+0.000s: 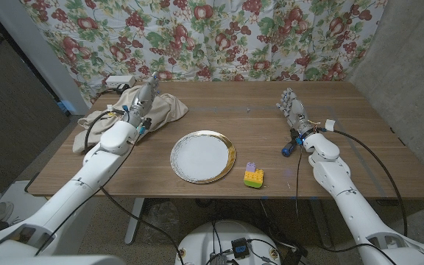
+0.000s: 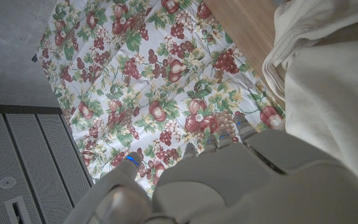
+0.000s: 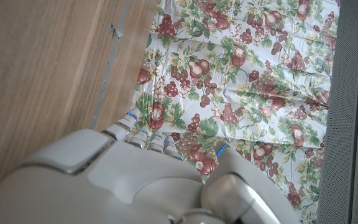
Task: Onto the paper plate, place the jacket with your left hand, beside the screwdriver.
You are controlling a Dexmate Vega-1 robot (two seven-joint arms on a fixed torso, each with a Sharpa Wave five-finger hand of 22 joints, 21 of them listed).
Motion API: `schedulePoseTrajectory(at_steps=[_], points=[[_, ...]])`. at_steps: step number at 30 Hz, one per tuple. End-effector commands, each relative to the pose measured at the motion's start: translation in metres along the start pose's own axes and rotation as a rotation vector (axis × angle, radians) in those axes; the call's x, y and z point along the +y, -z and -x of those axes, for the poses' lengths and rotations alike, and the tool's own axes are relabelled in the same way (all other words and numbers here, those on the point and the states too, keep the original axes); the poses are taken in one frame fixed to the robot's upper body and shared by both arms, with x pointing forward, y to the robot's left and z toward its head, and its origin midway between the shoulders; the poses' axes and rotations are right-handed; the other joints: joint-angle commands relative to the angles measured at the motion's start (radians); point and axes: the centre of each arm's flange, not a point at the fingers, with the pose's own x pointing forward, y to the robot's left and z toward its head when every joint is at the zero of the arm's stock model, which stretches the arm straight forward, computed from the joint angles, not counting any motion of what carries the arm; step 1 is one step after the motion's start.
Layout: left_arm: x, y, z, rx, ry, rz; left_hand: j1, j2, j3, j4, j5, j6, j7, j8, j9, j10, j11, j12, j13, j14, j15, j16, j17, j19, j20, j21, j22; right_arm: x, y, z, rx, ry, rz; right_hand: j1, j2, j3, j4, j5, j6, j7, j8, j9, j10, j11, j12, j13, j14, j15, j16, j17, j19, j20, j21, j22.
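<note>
Head view: the left hand (image 1: 144, 96) hovers over the cream jacket (image 1: 164, 109), heaped at the table's (image 1: 219, 96) far left corner; its fingers are not gripping the cloth. The paper plate (image 1: 202, 156) waits mid-table. The right hand (image 1: 291, 109) stands open, holding nothing. A shallow pinch could let the loose cloth slip away.

Left wrist view: the jacket (image 2: 328, 93) lies beside the hand (image 2: 229, 180).

Right wrist view: the hand (image 3: 135, 174) holds nothing visible.

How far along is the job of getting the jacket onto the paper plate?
Nothing looks done yet: the paper plate holds nothing. In hand: the left hand is over the cream jacket, which is bunched at the table's far left; it is not gripping the cloth. Left: lift the jacket and set it on the plate, across from the blue-handled screwdriver beside the right hand.
</note>
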Motion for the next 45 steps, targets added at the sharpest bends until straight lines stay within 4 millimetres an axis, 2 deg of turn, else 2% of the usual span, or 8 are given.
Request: schedulePoseTrajectory(at_steps=[1,45], points=[[0.010,-0.012,-0.001,-0.010,0.005,-0.098,0.007,0.104,0.006,-0.003,-0.005,-0.033,-0.006,-0.001,0.004,-0.056,0.003,-0.002,0.002,-0.074,-0.002,-0.002,0.002,-0.001,0.005,0.000,0.003,0.001,-0.001,0.000,-0.003,-0.006,0.003,0.012,0.022,0.007,0.000,-0.005,0.001,0.003,0.005,0.003,-0.003,-0.002,0.002,0.001,-0.004,-0.001,0.002,0.002,0.012,-0.041,0.002,0.003],[0.046,-0.052,-0.001,-0.025,0.001,-0.496,0.005,0.100,0.019,-0.001,-0.015,-0.035,-0.010,-0.010,0.005,-0.057,-0.007,-0.010,0.003,-0.059,-0.003,-0.001,0.003,-0.023,0.012,-0.014,0.003,0.004,0.001,0.001,-0.003,-0.008,-0.004,0.015,0.020,0.012,-0.001,-0.009,0.002,0.001,0.004,0.003,-0.001,-0.002,0.001,0.001,-0.003,-0.001,0.002,0.002,0.013,-0.041,0.002,0.003]])
